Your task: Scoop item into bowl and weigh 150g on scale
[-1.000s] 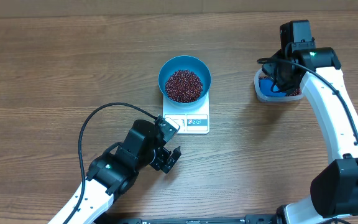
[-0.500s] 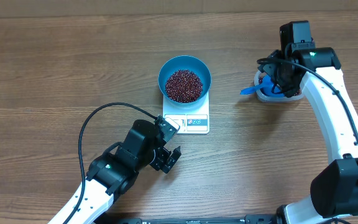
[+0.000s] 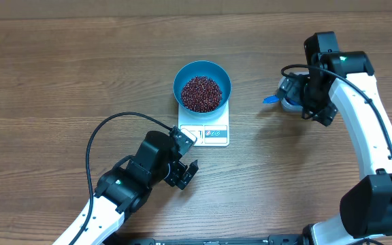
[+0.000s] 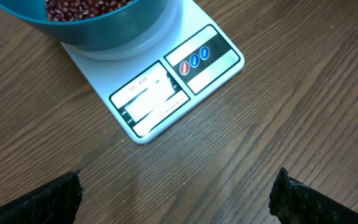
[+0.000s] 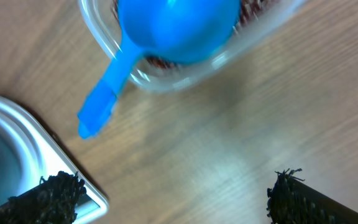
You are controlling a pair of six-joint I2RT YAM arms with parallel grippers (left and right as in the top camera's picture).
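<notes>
Just beside the tub (image 5: 166,84) the right gripper (image 5: 173,180) points down, fingers apart (left gripper (image 4: 176,180) likewise, near the scale (image 4: 225,71)).

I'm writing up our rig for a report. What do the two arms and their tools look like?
The left arm and right arm both have white links joined by black housings, each with a small green light. A thin black cable loops off the left arm; another runs along the right. The left tool and right tool have black fingers with rough, fuzzy-looking tips.
</notes>
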